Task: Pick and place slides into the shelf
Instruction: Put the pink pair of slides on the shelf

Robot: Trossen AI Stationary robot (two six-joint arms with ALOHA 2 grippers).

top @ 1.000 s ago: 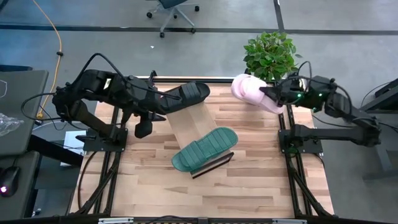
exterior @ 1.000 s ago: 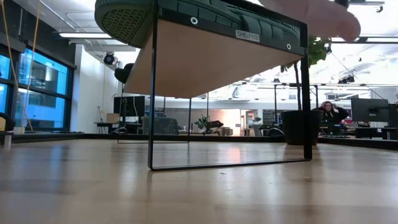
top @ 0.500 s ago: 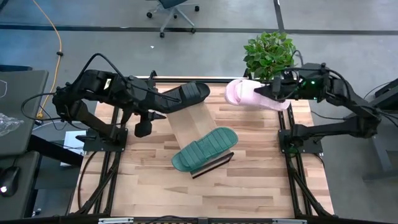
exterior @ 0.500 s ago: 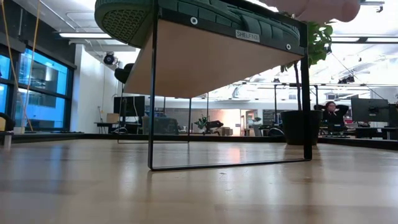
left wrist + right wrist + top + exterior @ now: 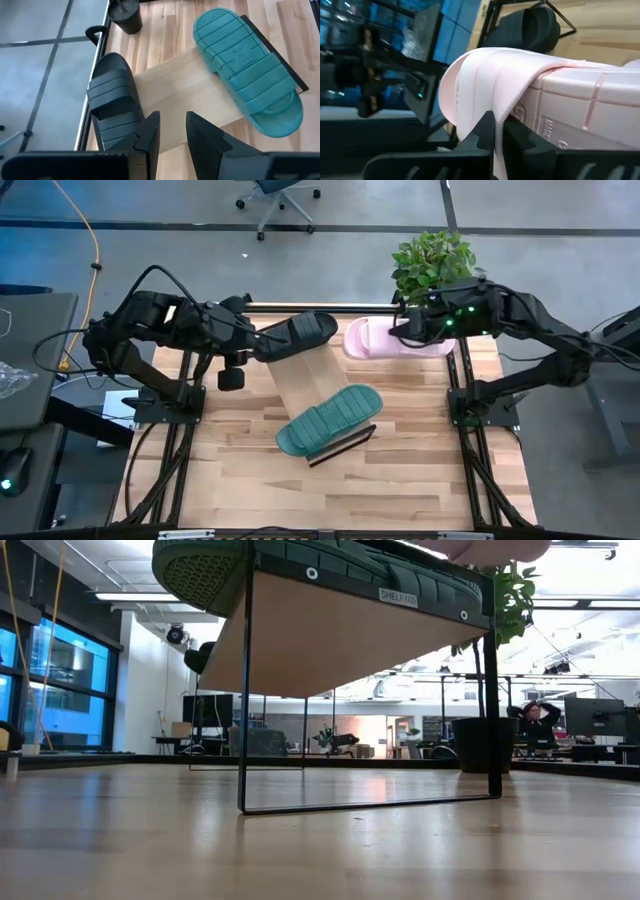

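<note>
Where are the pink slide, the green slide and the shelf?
pink slide (image 5: pixel 372 340), high view, strap.
green slide (image 5: pixel 330 418), high view, ribbed sole.
shelf (image 5: pixel 305 375), high view, bare board.

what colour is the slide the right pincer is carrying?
Pale pink slide, pinched by its strap in the right pincer. The right wrist view shows it best.

Open-plan office/lab: desks with monitors (image 5: pixel 594 718), office chair (image 5: pixel 280 198), ceiling lights (image 5: pixel 130 597).

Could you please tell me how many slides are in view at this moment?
3: the green slide on the shelf's near end, the black slide at its far end by the left tool, the pink slide held by the right tool.
</note>
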